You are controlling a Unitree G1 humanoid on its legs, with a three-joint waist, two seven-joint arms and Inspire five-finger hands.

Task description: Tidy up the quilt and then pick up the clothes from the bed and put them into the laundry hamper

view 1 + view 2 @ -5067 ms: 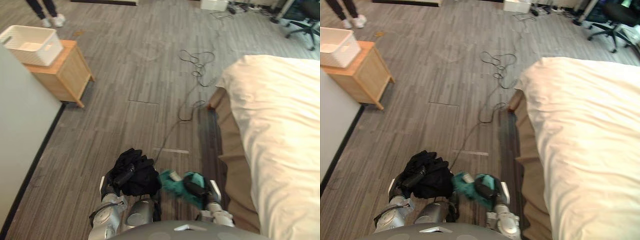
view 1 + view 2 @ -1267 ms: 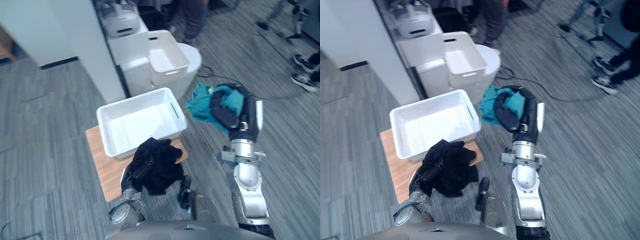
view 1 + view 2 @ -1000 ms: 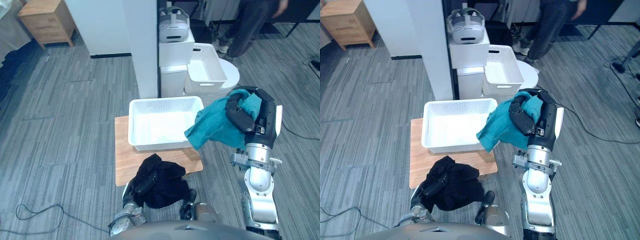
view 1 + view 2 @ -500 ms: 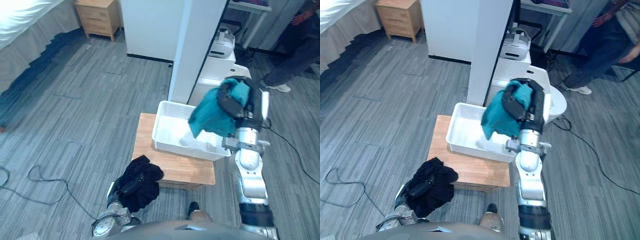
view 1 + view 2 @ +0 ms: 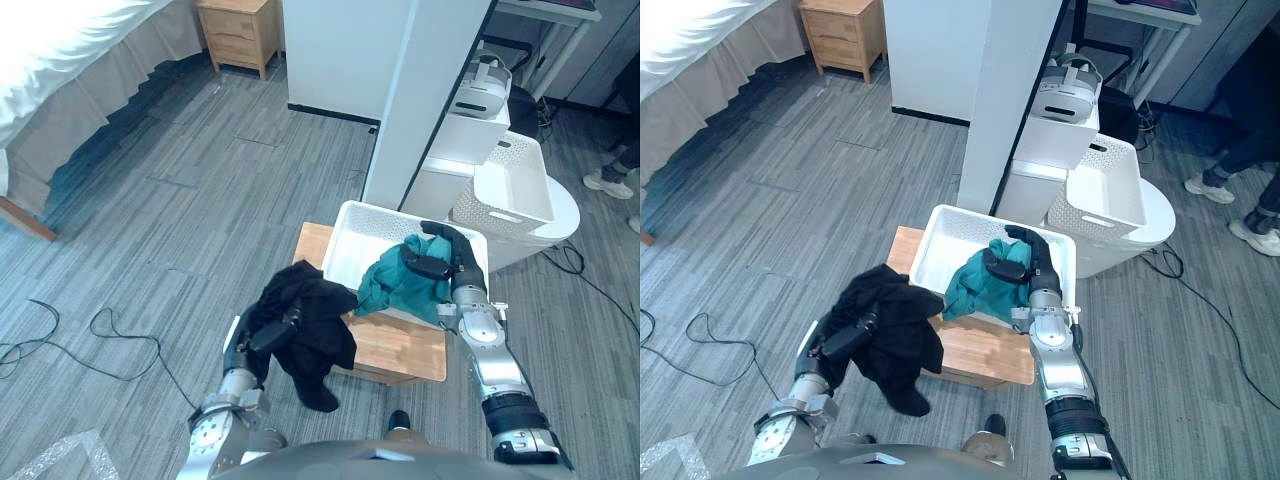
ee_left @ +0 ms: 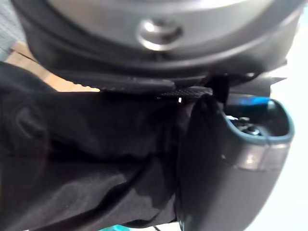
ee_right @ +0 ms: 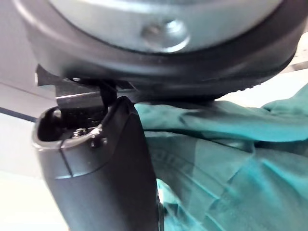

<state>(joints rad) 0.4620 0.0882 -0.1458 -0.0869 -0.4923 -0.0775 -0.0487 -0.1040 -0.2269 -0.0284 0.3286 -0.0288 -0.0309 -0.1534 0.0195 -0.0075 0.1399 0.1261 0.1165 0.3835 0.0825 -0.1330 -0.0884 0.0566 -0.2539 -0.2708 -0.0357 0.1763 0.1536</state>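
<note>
Left hand (image 5: 268, 336): nearest of all, on the near left side of the basket (image 5: 348, 250). Fingers curled round a black garment (image 5: 318, 335). In the left wrist view the thumb (image 6: 216, 168) presses against the dark cloth. The garment is bunched at the hand and hangs below it towards the floor. Its top overlaps the basket's near left corner. I cannot tell whether they touch.

Stand (image 5: 405, 350): wooden, directly under the basket. A strip of its top shows bare along the basket's near side.

Basket: white, perforated walls, open top, sitting flat on the stand.

Right hand (image 5: 443, 262): over the basket's right half, fingers closed on a teal garment (image 5: 395, 285). In the right wrist view the thumb (image 7: 120, 168) lies against the teal cloth. The garment lies in a heap in the basket's near right part, and a fold spills over the near rim.

Beyond the basket:
- Pillar (image 5: 420, 110): white, just behind the far rim.
- Cabinet (image 5: 450, 150): white, to the right of the pillar, with a headset (image 5: 482, 90) on top.
- Second basket (image 5: 512, 185): far right of the first, on a round table (image 5: 560, 215).
- A person's shoe (image 5: 603, 183): farther right, on the floor.

Far left of the basket, well apart from it: a nightstand (image 5: 238, 30) and a bed (image 5: 60, 50) with pale covers.
</note>
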